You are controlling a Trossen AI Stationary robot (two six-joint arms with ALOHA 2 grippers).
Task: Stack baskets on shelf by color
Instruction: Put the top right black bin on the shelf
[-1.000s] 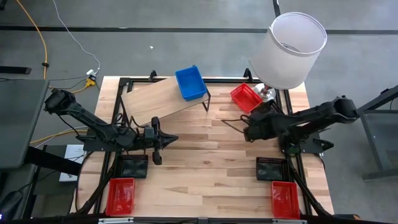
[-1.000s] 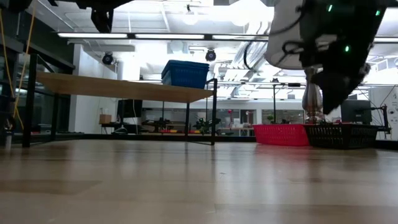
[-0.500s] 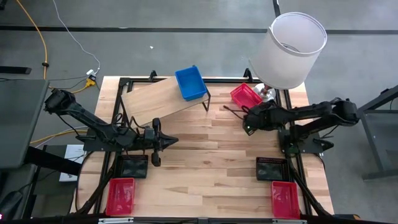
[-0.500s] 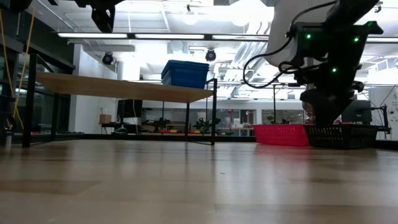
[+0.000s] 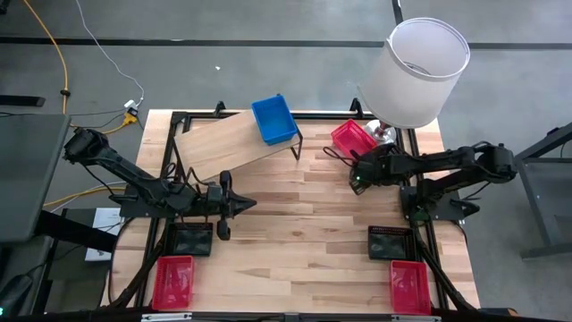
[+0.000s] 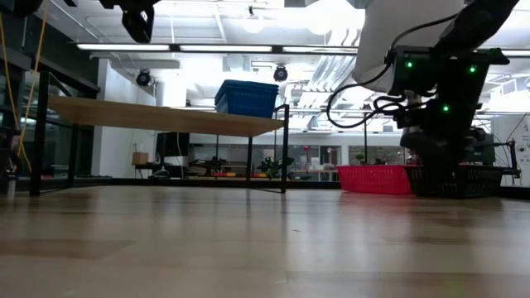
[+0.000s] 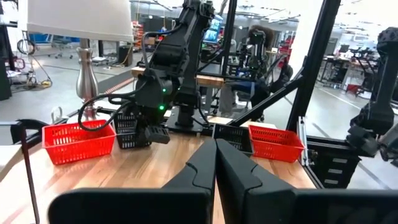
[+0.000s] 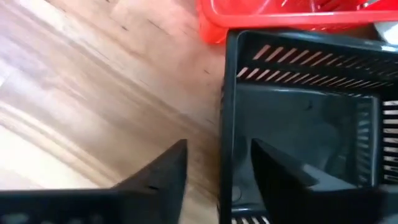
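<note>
Progress is slight: only the blue basket (image 5: 274, 119) sits on the shelf (image 5: 228, 141), while the right hand (image 8: 214, 165), fingers apart, straddles the black basket's (image 8: 298, 118) wall beside a red basket (image 5: 352, 138) on the surface, the left hand (image 5: 241, 203) waiting closed.

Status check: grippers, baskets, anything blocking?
Right gripper straddling black basket wall, not clamped. Left gripper shut, idle mid-table. Blue basket on shelf. Red basket and lamp crowd the pick.

White lampshade (image 5: 420, 67) on a metal lamp base (image 7: 86, 81) stands at my table's (image 5: 304, 233) far right corner.
</note>
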